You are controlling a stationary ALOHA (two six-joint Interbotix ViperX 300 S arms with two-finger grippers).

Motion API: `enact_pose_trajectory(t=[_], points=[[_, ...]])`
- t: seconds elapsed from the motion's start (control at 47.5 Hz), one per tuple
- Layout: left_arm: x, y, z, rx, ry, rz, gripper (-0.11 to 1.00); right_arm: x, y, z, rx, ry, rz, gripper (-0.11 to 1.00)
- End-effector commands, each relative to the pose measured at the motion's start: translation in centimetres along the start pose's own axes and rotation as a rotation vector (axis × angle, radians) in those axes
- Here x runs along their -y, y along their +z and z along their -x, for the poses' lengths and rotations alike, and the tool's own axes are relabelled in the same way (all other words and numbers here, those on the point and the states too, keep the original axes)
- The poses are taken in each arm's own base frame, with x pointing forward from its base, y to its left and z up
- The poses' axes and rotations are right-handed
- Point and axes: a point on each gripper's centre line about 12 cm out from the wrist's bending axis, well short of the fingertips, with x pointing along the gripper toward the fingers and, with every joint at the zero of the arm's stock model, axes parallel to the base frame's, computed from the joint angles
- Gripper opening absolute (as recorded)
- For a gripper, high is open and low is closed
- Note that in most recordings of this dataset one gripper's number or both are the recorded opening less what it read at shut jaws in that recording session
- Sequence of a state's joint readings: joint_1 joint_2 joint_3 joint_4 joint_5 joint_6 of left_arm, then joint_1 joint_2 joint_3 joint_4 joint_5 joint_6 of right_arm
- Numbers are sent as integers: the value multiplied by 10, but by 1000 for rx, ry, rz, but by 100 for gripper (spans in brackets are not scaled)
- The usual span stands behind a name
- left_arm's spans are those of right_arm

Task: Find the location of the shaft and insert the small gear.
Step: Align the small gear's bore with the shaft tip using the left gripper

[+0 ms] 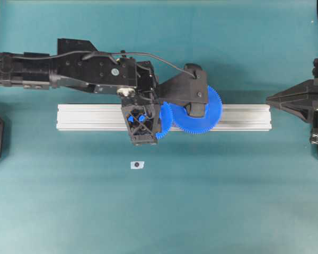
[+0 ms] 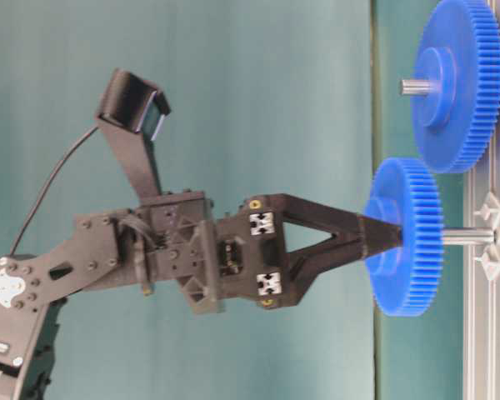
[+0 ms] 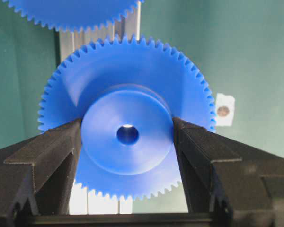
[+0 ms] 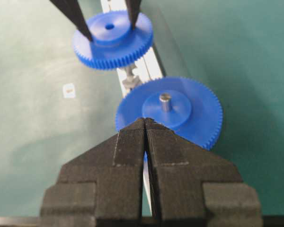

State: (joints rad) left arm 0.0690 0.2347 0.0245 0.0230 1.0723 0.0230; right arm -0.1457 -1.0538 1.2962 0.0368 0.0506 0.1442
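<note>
**Small gear at the shaft**

My left pincer (image 3: 128,135) is clamping the small gear (image 3: 128,94) by its hub, holding it on the tip of the shaft (image 2: 467,237) standing from the rail (image 1: 244,117). The large gear (image 4: 180,111) is sitting beside it. My right pincer (image 4: 145,124) is resting closed, empty.

My left arm (image 1: 90,70) is matte black, with screw heads along its link plates and a black cable looped to the wrist camera (image 2: 133,102). Both grippers carry ribbed black triangular fingers (image 4: 128,142).
</note>
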Motion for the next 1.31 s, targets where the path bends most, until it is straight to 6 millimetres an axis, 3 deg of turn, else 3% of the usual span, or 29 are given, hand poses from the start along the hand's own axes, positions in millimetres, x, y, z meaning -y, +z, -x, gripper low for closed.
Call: enact_pose_trajectory(t=[0.0,0.4,0.864,1.286], points=[[-2,4,11,34,5,1,63,0,5,-1,13,-4,-11,0],[-6,-3,-1,7,6,10,63,1,5,-1,12,-7,-12,0],[-24,-6,-3,1,16,38,63,1,5,0,14,-9,-14,0],[-24,-7,-4,0,16,18,63,1,6,1,22,-8,-13,0]])
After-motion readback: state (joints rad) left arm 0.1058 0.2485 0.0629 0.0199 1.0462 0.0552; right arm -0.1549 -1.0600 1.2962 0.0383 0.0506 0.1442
